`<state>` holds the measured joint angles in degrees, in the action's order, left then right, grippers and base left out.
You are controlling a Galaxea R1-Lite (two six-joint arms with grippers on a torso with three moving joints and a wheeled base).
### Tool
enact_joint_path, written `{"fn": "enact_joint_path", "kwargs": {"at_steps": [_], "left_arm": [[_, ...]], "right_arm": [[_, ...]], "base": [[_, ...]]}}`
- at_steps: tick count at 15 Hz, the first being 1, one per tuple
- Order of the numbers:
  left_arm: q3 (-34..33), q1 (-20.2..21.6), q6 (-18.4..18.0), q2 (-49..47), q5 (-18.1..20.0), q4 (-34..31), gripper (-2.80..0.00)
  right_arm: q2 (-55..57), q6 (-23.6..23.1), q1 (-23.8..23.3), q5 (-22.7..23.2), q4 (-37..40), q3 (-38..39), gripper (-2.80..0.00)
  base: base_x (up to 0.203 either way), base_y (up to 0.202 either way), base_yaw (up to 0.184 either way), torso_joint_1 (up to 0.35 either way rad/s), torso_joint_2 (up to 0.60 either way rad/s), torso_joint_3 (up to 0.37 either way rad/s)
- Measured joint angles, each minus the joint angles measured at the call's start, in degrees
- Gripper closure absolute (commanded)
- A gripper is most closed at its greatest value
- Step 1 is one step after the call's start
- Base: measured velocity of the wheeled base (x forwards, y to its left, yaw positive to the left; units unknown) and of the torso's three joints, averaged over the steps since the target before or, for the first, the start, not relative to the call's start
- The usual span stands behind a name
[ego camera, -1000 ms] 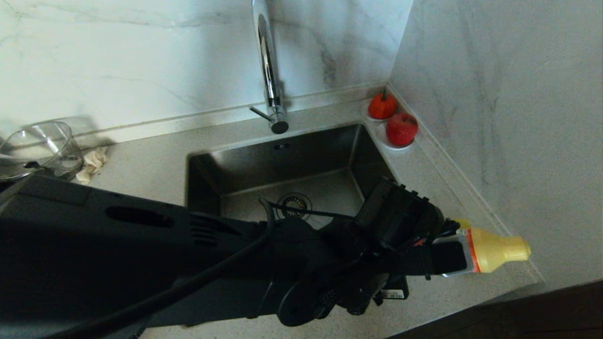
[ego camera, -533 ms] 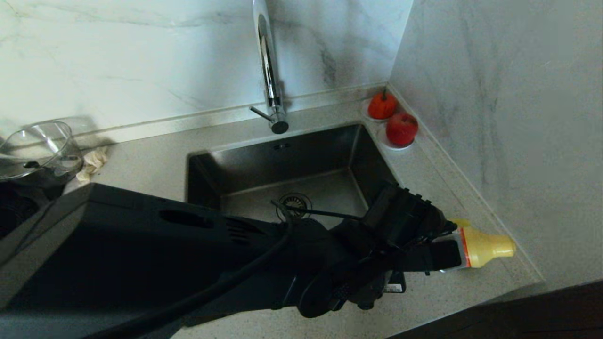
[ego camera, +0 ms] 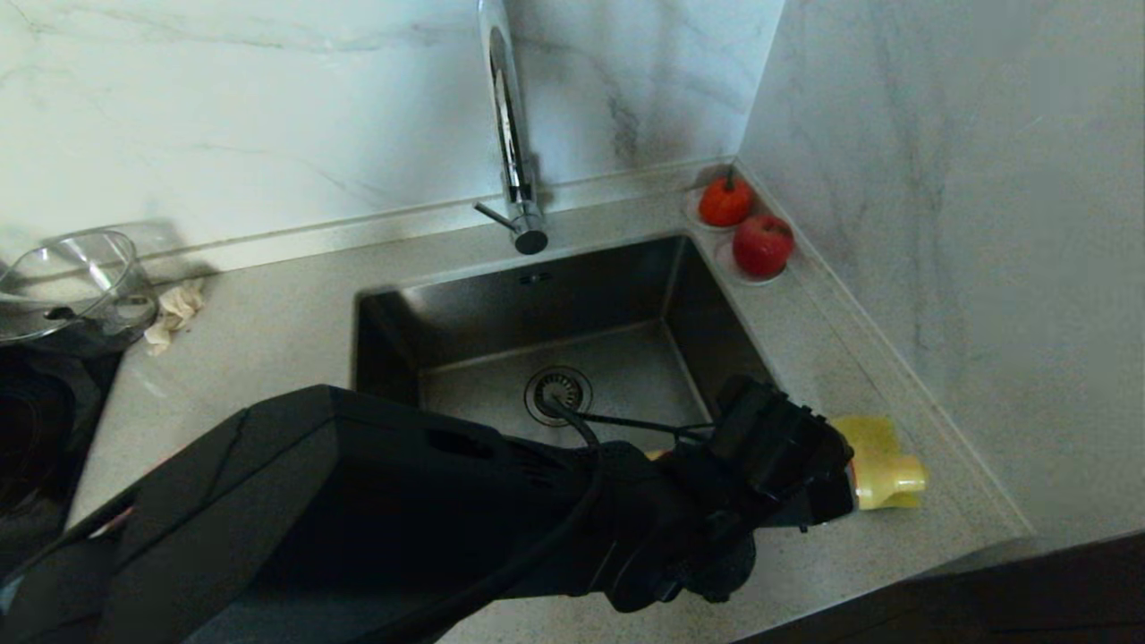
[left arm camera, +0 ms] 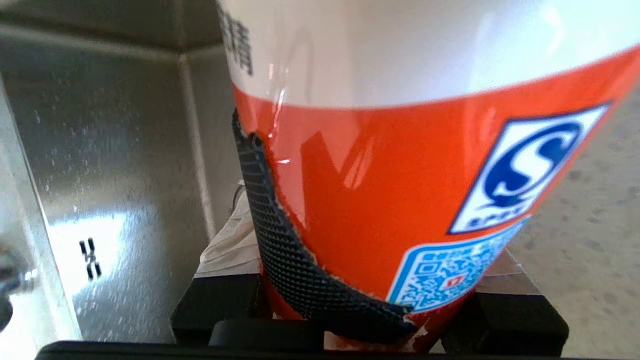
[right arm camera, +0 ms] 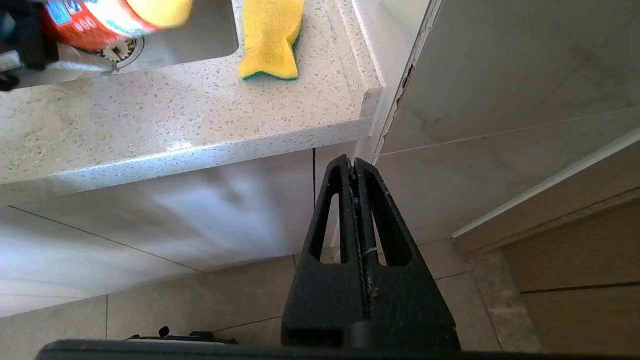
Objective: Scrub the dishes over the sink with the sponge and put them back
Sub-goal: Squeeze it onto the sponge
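Note:
My left gripper [ego camera: 841,490] is shut on a detergent bottle [left arm camera: 410,165] with an orange label and a yellow top [ego camera: 890,478]. It holds the bottle lying nearly level above the counter, right of the sink [ego camera: 537,304]. One textured finger pad [left arm camera: 270,225] presses the bottle's side. The yellow sponge [ego camera: 869,436] with its green layer lies flat on the counter between the sink and the wall, just past the bottle's top; the right wrist view shows the sponge [right arm camera: 272,35] too. The dishes are mostly hidden behind my left arm. My right gripper [right arm camera: 354,165] hangs shut and empty in front of the counter edge.
A tall chrome tap [ego camera: 510,134] stands behind the sink, and the round drain [ego camera: 558,391] shows in its floor. Two red fruits [ego camera: 762,244] on white saucers sit in the back right corner. A clear glass bowl [ego camera: 67,282] and a beige rag [ego camera: 176,309] are at the far left.
My left arm has drawn back and dipped, carrying the bottle leftward. Its yellow top now lies by the sponge, which shows more than before. The right arm has not moved.

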<state>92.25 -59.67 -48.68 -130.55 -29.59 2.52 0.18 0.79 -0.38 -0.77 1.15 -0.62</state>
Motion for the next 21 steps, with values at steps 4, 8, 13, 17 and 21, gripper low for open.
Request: {"fn": "enact_joint_path", "kwargs": {"at_steps": [4,8,13,17,21], "left_arm": [[1.05,0.04,-0.09,-1.17,-2.20,-0.29,0.00],[5.40,0.41,-0.16,-3.37,-7.36,-0.55,0.00],[13.75,0.67,-0.41,-7.89,-11.26,-0.82,0.00],[16.29,0.61,-3.42,-10.36,-13.38,-0.71,0.00],[17.51,0.59,-5.58,-11.35,-15.22,-0.63,0.00]], "right_arm": [[0.00,0.00,0.00,0.00,-0.02,0.00,0.00],[0.00,-0.02,0.00,0.00,0.00,0.00,0.00],[0.00,-0.02,0.00,-0.02,0.00,0.00,0.00],[0.00,0.00,0.00,-0.02,0.00,0.00,0.00],[0.00,-0.02,0.00,0.00,0.00,0.00,0.00]], "base": [[0.000,0.000,0.000,0.000,0.00,0.000],[0.000,0.000,0.000,0.000,0.00,0.000],[0.000,0.000,0.000,0.000,0.00,0.000],[0.000,0.000,0.000,0.000,0.00,0.000],[0.000,0.000,0.000,0.000,0.00,0.000]]}}
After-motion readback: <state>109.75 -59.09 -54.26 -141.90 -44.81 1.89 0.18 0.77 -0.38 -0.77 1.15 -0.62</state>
